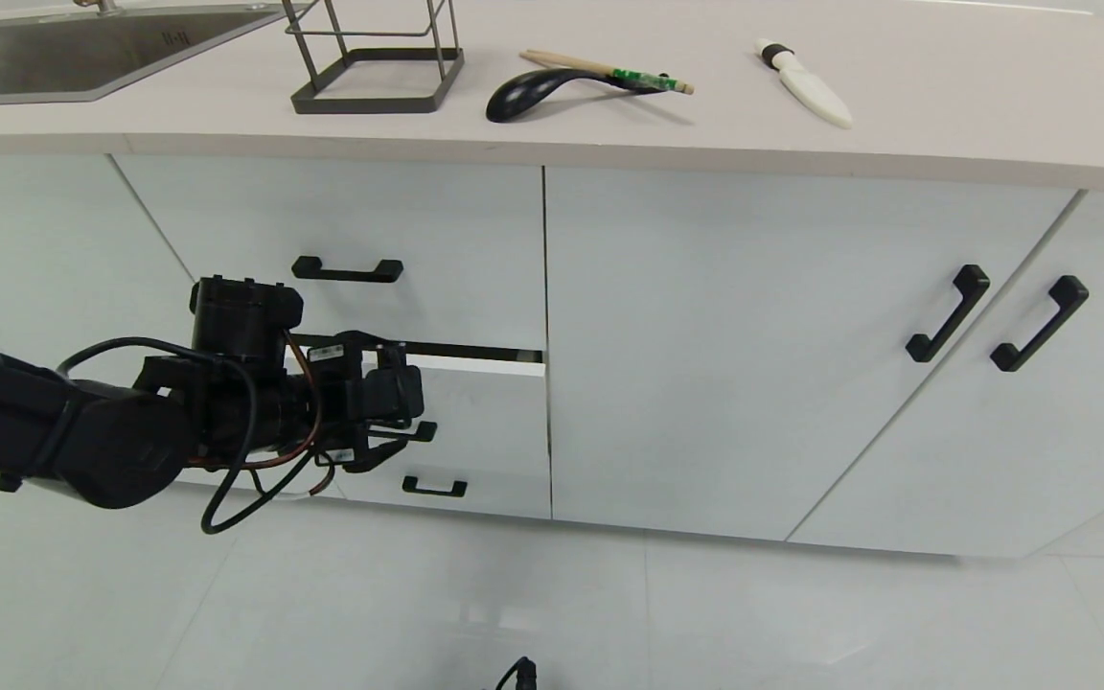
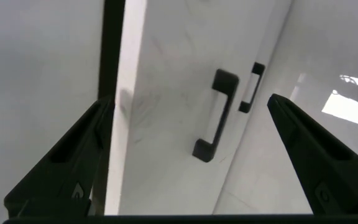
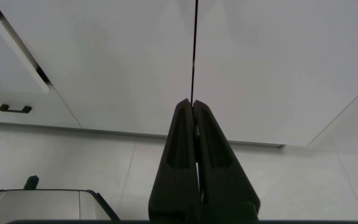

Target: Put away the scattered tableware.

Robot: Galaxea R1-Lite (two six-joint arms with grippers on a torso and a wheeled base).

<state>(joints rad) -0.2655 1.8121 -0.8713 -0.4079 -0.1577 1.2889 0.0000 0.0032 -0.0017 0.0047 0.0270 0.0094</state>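
Note:
On the counter lie a black spoon (image 1: 533, 92), a pair of chopsticks (image 1: 605, 69) resting on its handle, and a white knife (image 1: 806, 84) with a black band. Below them the middle drawer (image 1: 485, 402) stands slightly pulled out, with a dark gap above its front. My left gripper (image 1: 394, 417) is at that drawer's left part, open. In the left wrist view its fingers (image 2: 73, 162) stand wide on either side of the drawer's black handle (image 2: 216, 118). My right gripper (image 3: 195, 104) is shut and empty, pointing at the seam between two cabinet fronts.
A dark wire rack (image 1: 379, 67) stands on the counter beside the sink (image 1: 82, 48). The top drawer's handle (image 1: 346, 270) and the bottom drawer's handle (image 1: 434, 487) lie above and below my left gripper. Two cabinet door handles (image 1: 945, 311) sit at the right. Pale floor below.

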